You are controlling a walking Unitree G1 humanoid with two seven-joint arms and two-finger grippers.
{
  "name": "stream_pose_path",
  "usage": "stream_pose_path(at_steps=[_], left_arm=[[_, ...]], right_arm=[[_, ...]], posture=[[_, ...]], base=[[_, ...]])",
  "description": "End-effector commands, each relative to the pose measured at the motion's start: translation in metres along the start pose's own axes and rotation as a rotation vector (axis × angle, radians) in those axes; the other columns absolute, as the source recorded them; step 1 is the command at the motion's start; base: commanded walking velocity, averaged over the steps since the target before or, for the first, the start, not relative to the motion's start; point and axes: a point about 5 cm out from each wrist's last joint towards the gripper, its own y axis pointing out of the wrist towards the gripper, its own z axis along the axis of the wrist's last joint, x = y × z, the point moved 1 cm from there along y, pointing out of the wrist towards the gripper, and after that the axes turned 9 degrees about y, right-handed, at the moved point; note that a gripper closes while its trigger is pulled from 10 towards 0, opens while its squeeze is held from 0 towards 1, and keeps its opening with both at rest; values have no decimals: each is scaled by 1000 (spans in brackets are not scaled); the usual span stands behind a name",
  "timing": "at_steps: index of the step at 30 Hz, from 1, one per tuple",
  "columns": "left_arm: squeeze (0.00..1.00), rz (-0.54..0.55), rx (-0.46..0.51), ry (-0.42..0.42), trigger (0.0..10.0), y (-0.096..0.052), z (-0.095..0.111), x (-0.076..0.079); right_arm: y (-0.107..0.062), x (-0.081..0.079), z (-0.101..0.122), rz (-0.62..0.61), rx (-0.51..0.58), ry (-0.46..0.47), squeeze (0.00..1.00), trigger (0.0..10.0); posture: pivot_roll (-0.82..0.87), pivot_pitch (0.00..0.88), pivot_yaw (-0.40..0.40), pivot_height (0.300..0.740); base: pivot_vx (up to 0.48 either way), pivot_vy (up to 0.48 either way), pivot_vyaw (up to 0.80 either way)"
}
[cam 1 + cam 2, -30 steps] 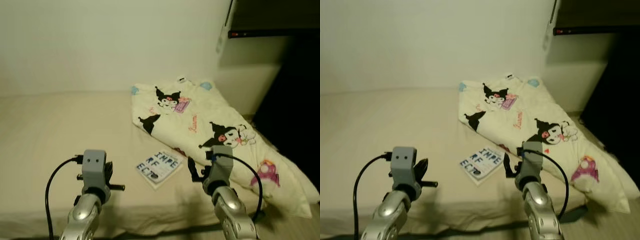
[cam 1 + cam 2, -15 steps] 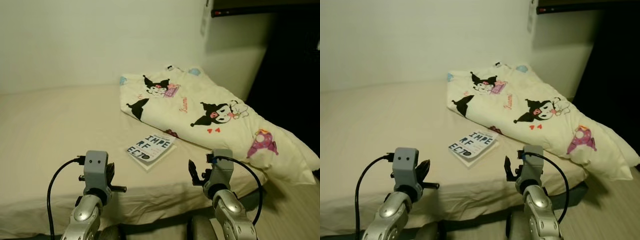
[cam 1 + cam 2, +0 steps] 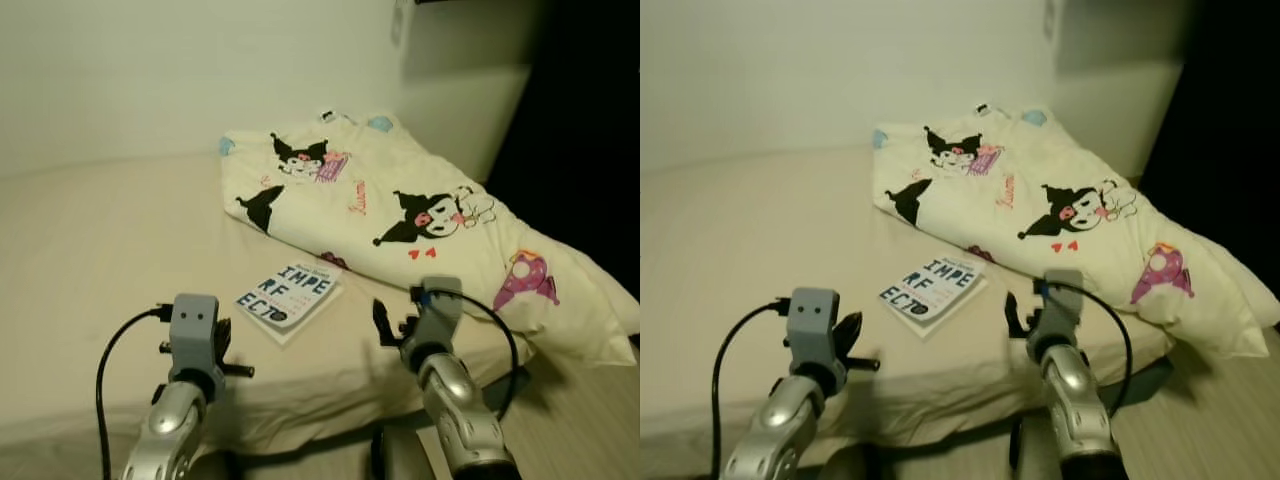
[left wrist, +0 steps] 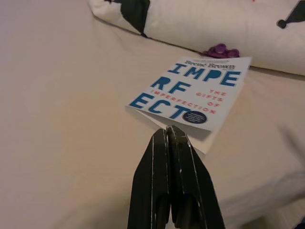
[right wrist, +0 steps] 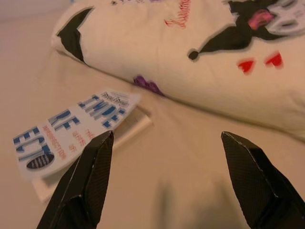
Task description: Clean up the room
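The bed [image 3: 90, 250], covered in a plain beige sheet, is taking up most of the head views and is running back to the wall at 12 o'clock. A cream duvet [image 3: 400, 230] printed with black-and-pink cartoon characters is lying rumpled across the bed from about 12 o'clock down to 3 o'clock, its far end hanging toward the bed's edge; it is not folded or spread flat. Just beside the duvet's near edge, a white paperback book [image 3: 287, 297] with big blue letters is lying face up on the sheet, near the middle of the scene, close to the duvet but not clearly under it.

Judging by this, the tidying is barely starting: the book is sitting untouched on the bed and the duvet is waiting to be straightened, so both jobs appear to be left.

The right pincer [image 5: 171, 186] is hovering at roughly 5 o'clock, over the bed's front edge, its two black fingers spread wide and framing the sheet between book and duvet, holding nothing. The left pincer [image 4: 167, 143] is hanging at 7 o'clock, its fingers pressed together and empty, tips pointing at the book's near corner without touching it.
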Motion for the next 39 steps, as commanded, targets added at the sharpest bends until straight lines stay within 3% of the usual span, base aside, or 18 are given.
stream_pose_path(at_steps=[1,8,10,18,22,23,25,30,33,35,36,37,38,39], left_arm=[[0,18,-42,25,10000,-5,-10,-11],[0,58,-42,36,10000,-18,-10,-30],[0,58,-20,67,10000,-26,-5,-38],[0,63,117,134,10000,-44,29,-54],[0,81,190,169,10000,-61,50,-63],[0,81,190,169,10000,-61,50,-63],[0,51,213,210,10000,-74,61,-67],[0,20,209,246,10000,-82,64,-66],[0,-11,210,315,10000,-98,74,-65],[0,-15,212,327,10000,-101,76,-64],[0,-23,206,337,10000,-104,78,-64],[0,-31,199,349,10000,-108,78,-63],[0,-37,193,354,10000,-110,78,-62],[0,-37,193,354,10000,-110,78,-62]], right_arm=[[2,1,-13,3,-57,43,0,10000],[18,-4,-12,15,-107,165,0,10000],[25,-6,-10,5,-115,239,0,10000],[40,-28,1,134,-109,362,0,10000],[45,-44,6,233,-129,424,0,10000],[45,-44,6,233,-129,424,0,10000],[48,-51,7,247,-148,483,0,10000],[50,-52,6,233,-161,506,0,10000],[52,-52,7,208,-167,611,0,10000],[52,-51,7,196,-166,641,0,10000],[53,-49,7,174,-165,678,682,10000],[53,-47,7,156,-161,705,937,10000],[53,-46,7,144,-157,725,1000,10000],[53,-46,7,144,-157,725,1000,10000]], posture=[[-48,141,5,552],[-14,186,-11,547],[5,200,-18,547],[77,292,-41,519],[109,340,-55,519],[109,340,-55,519],[134,376,-69,519],[148,398,-75,519],[178,429,-80,519],[181,430,-79,519],[195,435,-80,519],[201,436,-78,519],[212,438,-76,519],[212,438,-76,519]], base=[[0,0,0],[0,0,0],[0,0,0],[0,0,0],[0,0,0],[0,0,0],[0,0,0],[0,0,0],[0,0,0],[0,0,0],[0,0,0],[0,0,0],[0,0,0],[0,0,0]])
